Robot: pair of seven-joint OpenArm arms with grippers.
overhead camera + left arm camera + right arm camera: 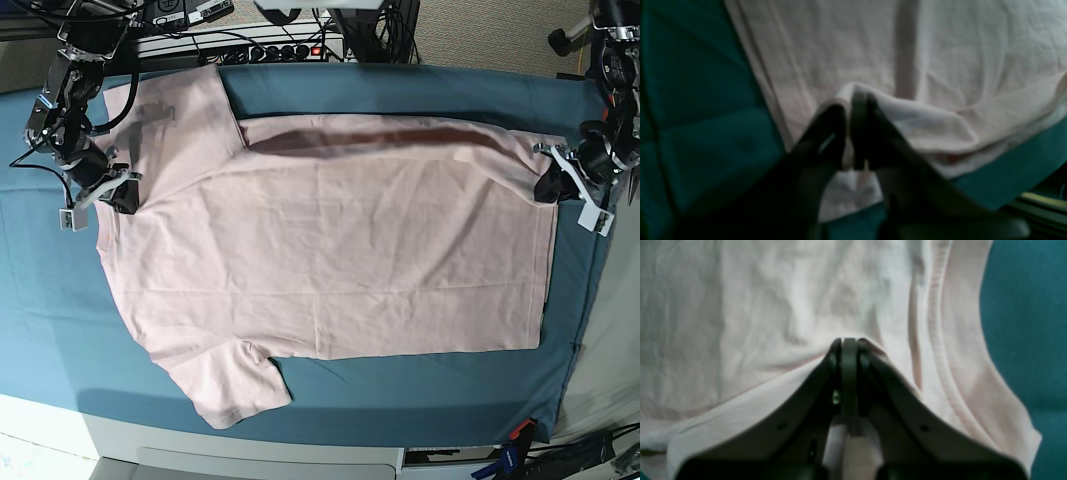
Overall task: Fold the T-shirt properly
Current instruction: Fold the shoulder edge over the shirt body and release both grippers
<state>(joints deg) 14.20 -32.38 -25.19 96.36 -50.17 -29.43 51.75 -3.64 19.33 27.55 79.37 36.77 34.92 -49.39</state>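
the shirt (330,250) lies spread flat on the teal cloth (50,300) that covers the desk, plain side up, collar end toward the left of the base view and hem toward the right. it looks like light, limp cotton that will sag and wrinkle wherever it is lifted, so i would expect it to drape rather than hold any shape, and to slide easily over the cloth. edges seem the sensible places to take it, and that is where both arms are.

the right gripper (849,341) has its fingers closed on a pinch of fabric just beside the ribbed collar (937,340); the cloth bunches up into a small ridge at the tips. the left gripper (853,100) is likewise clamped on a fold of the hem edge, which puckers up between the dark fingers.

the shirt is pale pink, softly creased all over, with short sleeves. one sleeve (225,385) sticks out toward the near edge; the far side seems folded in along a long shadowed line, its sleeve lying flat near the right arm. no print shows.
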